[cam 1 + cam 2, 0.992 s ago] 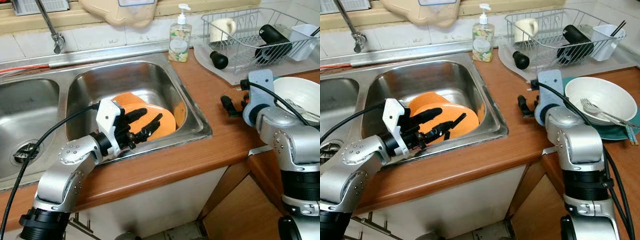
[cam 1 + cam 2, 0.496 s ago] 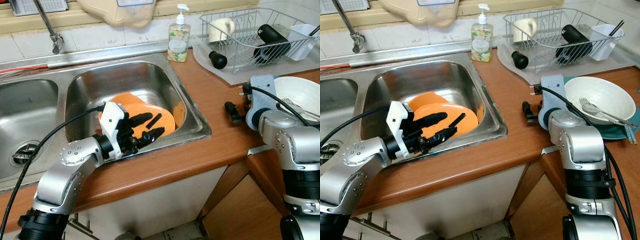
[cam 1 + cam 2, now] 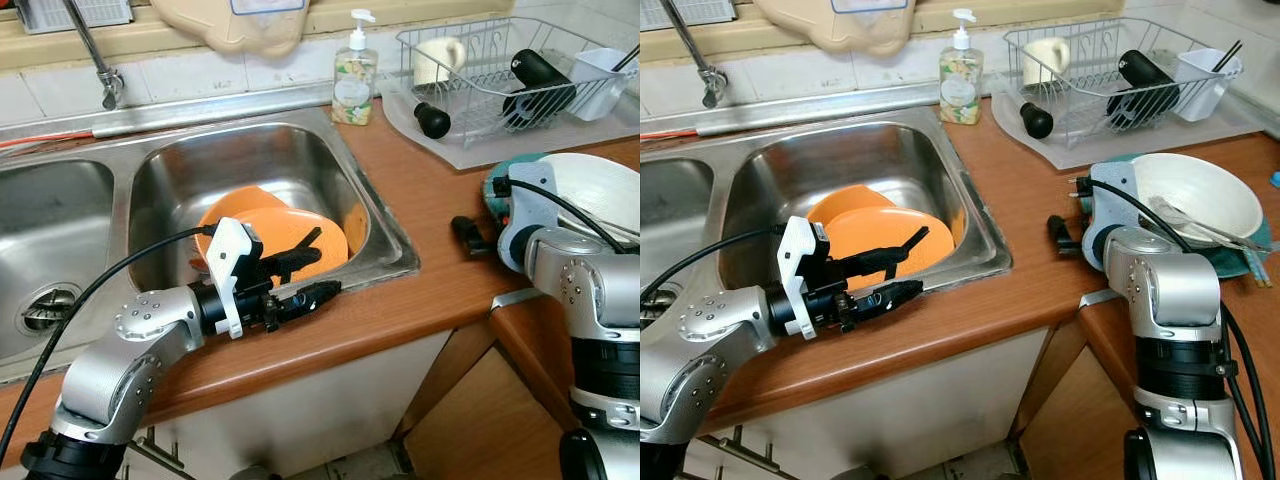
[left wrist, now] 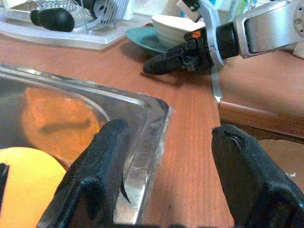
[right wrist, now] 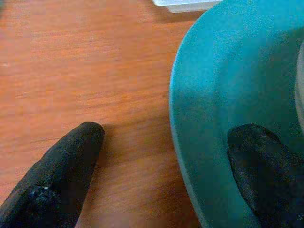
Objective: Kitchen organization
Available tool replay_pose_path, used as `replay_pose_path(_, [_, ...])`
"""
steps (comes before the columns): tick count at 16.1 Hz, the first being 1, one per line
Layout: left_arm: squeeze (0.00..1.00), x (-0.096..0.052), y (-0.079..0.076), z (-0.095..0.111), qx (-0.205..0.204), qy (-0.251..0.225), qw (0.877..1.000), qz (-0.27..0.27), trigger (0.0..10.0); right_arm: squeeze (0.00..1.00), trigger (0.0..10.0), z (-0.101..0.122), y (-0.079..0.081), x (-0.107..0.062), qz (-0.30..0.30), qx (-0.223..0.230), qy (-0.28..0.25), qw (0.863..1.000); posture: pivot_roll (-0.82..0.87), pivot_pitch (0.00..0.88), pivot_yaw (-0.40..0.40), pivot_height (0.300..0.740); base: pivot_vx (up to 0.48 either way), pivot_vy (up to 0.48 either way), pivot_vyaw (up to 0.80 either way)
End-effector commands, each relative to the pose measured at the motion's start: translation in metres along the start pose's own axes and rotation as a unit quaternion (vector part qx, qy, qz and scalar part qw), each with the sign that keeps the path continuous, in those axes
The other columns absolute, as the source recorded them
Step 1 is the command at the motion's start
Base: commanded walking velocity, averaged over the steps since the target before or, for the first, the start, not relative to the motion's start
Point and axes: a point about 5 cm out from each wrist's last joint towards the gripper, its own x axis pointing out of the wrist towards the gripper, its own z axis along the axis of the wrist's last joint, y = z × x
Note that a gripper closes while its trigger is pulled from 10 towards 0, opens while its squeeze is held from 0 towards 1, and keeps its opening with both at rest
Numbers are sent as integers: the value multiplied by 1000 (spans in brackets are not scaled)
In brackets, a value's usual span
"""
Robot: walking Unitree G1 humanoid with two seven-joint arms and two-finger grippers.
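1. Since a second before, the left gripper (image 3: 305, 278) had drawn back out of the sink basin (image 3: 180, 180), from over the orange plates (image 3: 270, 228) to the basin's front rim, and the right gripper (image 3: 470, 235) had shifted toward the teal plate (image 4: 142, 38).
2. The left gripper's fingers stood spread apart, holding nothing; in the left wrist view one finger (image 4: 92, 183) hung over the basin's steel edge and the other over the wooden counter (image 3: 1030, 250).
3. The two orange plates lay overlapping in the right-hand basin, leaning toward its front wall, untouched by the gripper.
4. The right gripper rested low on the counter just beside the teal plate. In the right wrist view its fingers were parted, one finger (image 5: 52, 175) over the wood and the other over the plate's rim, gripping nothing.
5. A white bowl (image 3: 1195, 190) sat on the teal plate with a fork (image 3: 1185, 222) lying in it.
6. Behind, a wire dish rack (image 3: 1100, 70) held a cream mug (image 3: 1043, 58), a black bottle (image 3: 1140, 80) and a white cup (image 3: 1200, 75). A second black, rounded thing lay at the rack's front edge; I could not tell what it was.
7. A soap dispenser (image 3: 354, 75) stood at the back corner of the sink, and the tap (image 3: 95, 60) rose between the two basins.
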Motion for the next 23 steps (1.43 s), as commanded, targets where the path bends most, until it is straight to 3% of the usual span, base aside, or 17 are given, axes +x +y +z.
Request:
replay_pose_path(1, [0, -2, -1, 3, 2, -1, 1000, -4, 10000, 0, 10000, -5, 14, -1, 45, 9, 18, 999, -134, 0, 35, 740, 0, 0, 0])
replay_pose_path(3, [0, -2, -1, 4, 1, 0, 1000, -4, 10000, 0, 10000, -6, 19, -3, 56, 11, 21, 998, -134, 0, 35, 740, 0, 0, 0])
replay_pose_path(8, [0, -9, 0, 5, 2, 4, 1000, 2, 10000, 0, 10000, -5, 52, -9, 131, -5, 8, 991, -110, 0, 30, 740, 0, 0, 0])
replay_pose_path(15, [0, -11, 2, 8, 12, 3, 1000, 14, 10000, 0, 10000, 4, 97, -15, 257, -46, -32, 965, -88, 0, 20, 740, 0, 0, 0])
replay_pose_path(23, [0, -14, 8, 8, 22, 4, 999, 37, 10000, 0, 10000, 9, 116, -19, 321, -77, -59, 942, -82, 0, 16, 740, 0, 0, 0])
